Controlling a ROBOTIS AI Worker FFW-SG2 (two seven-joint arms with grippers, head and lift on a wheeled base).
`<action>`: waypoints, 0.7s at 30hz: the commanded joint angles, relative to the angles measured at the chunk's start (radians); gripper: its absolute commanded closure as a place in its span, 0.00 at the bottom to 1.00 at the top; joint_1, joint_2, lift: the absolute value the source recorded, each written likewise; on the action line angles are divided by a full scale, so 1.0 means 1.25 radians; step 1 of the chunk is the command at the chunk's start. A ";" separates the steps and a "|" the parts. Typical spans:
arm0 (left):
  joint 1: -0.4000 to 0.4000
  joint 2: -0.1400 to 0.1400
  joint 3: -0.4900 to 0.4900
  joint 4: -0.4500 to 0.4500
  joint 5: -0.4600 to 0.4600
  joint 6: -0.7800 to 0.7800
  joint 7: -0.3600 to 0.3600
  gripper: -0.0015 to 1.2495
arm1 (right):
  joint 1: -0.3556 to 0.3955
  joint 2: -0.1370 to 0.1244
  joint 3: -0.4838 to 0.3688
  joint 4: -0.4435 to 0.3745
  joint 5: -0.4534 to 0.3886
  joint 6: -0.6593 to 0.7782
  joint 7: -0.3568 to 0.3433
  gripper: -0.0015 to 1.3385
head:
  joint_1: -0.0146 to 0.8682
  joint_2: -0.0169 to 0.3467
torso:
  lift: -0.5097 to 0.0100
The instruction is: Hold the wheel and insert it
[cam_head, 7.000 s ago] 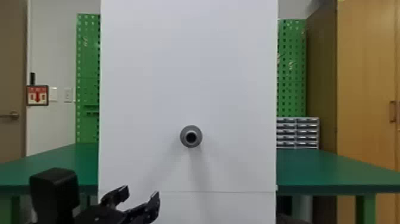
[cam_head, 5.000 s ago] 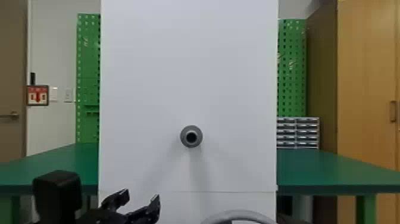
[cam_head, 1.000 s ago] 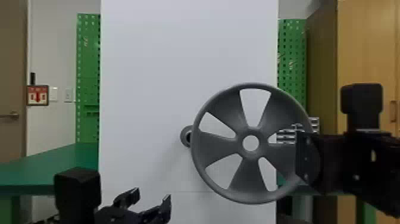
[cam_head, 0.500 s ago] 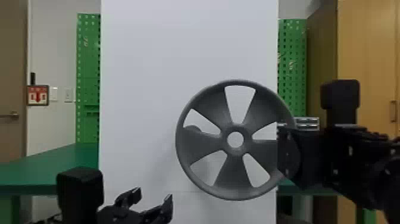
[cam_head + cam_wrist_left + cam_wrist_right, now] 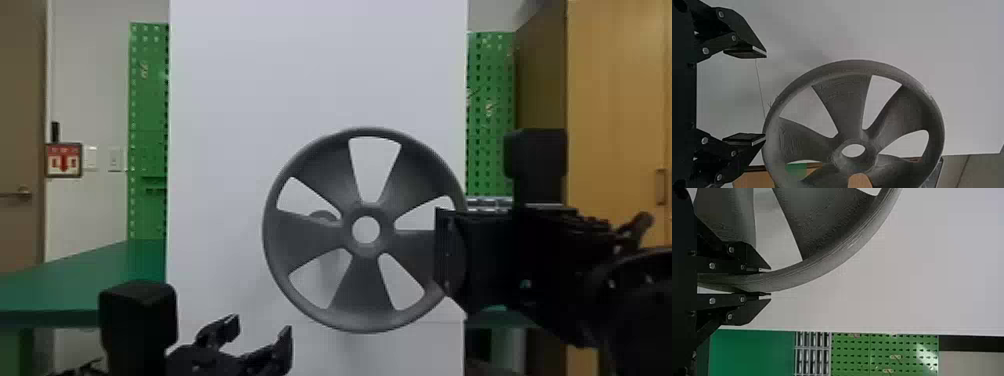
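the right gripper (image 5: 770,282) clamps the rim of the wheel (image 5: 360,300), upright before the white panel (image 5: 225,125); the left gripper (image 5: 261,325) is parted and empty, below and to the left. the hub (image 5: 366,251) looks to the right of the grey peg (image 5: 322,216), so ease the wheel left until its bore lines up, face square to the panel, then push straight in, gently, since a rim-only grip could let it tilt.
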 commanded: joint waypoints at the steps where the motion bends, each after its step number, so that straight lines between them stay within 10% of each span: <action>1: 0.000 0.000 -0.002 0.000 -0.001 0.000 0.003 0.40 | -0.002 0.003 0.015 0.007 -0.020 -0.007 -0.010 0.82 | 0.02 0.13 | 0.04; 21: 0.000 0.000 -0.006 0.000 -0.001 0.000 0.013 0.40 | -0.004 0.003 0.063 0.036 -0.074 -0.048 -0.072 0.82 | 0.02 0.13 | 0.04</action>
